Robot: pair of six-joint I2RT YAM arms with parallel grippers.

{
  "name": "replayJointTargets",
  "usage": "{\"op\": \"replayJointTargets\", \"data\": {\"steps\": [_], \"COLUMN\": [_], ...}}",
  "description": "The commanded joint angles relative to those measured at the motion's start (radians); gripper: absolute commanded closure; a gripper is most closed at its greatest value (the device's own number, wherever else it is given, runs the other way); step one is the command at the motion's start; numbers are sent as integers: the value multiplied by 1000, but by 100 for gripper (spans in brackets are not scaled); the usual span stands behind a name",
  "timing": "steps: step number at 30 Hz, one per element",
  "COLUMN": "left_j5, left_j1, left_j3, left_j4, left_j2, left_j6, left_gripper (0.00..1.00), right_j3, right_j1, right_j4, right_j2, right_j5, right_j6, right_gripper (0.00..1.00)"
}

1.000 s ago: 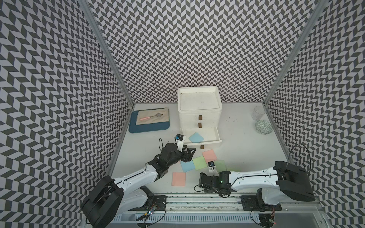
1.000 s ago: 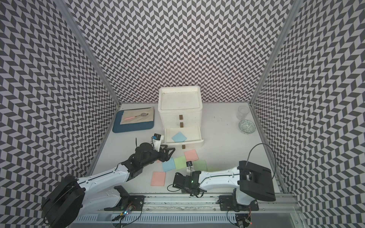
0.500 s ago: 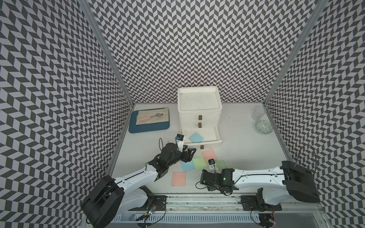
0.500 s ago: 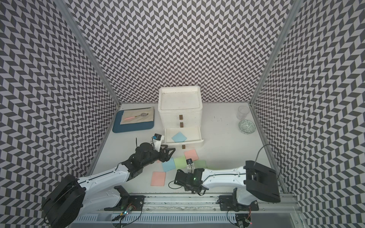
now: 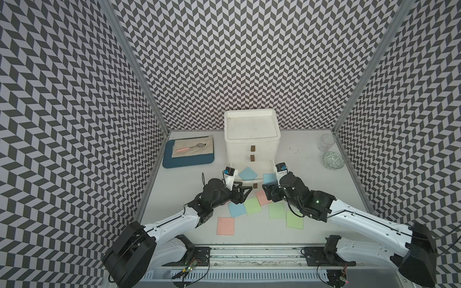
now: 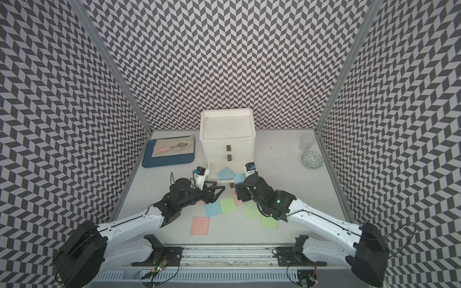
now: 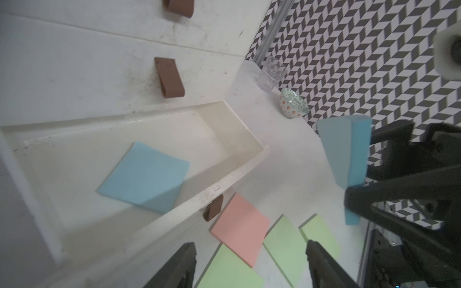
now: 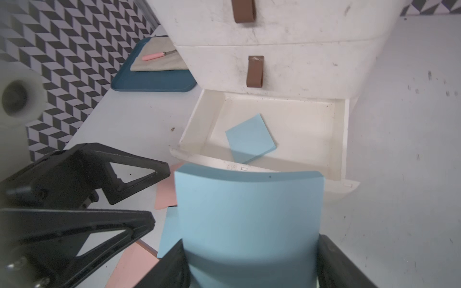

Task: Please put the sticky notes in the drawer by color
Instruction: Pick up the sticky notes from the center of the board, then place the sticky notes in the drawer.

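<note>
blue note [image 8: 249, 212] bowed, edge toward drawer [image 8: 339, 139]

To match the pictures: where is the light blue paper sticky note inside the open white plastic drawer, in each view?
Both top views: light blue sticky note near centre, inside the open bottom drawer.
Left wrist: note, in that drawer.
Right wrist: note, in that drawer.
Shared landmark: middle brown tab handle.

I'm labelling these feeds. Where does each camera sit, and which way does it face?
Top views: high in front, looking down on drawer unit, left gripper, right gripper.
Left wrist: faces the open bottom drawer; open left gripper shows.
Right wrist: faces it too; right gripper holds a bowed blue note.
Shared by all: the loose blue note inside.
</note>
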Motion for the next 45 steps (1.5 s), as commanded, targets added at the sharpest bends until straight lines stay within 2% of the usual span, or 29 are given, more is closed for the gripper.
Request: {"op": "replayJointTargets", "data": {"steps": [1, 4, 8, 17, 29, 35, 41, 45], "left_j5": [120, 159, 180, 288, 286, 272, 254, 216], "left_j1": [7, 23, 39, 34, -13, -18, -16, -9], "left_j3": [107, 174, 192, 231, 260, 252, 252, 262], "left_j4": [39, 11, 52, 124, 137, 137, 121, 72], "left_j2": [18, 42, 45, 137, 151, 154, 140, 128], "left_j6": [-49, -63, -99, -157, -178, -187, -178, -147], "left_gripper": [27, 27, 27, 30, 35, 48, 82, 88], "right_j3": [-7, -44, -108, -102, -88, -88, -84, -83], "right_j1": [-18, -28, -63, -90, -89, -90, -89, -90], "right_j4": [163, 212, 281, 293, 285, 272, 276, 274], "right_j2": [-17, -43, -97, -95, -81, -87, -91, -101], "right_j5": [-53, -66, -122, -212, -281, -288, -275, -239], "right_j6": [-150, -204, -225, -228, -230, -227, -228, -216], "right_gripper": [21, 20, 20, 20, 20, 20, 19, 15]}}
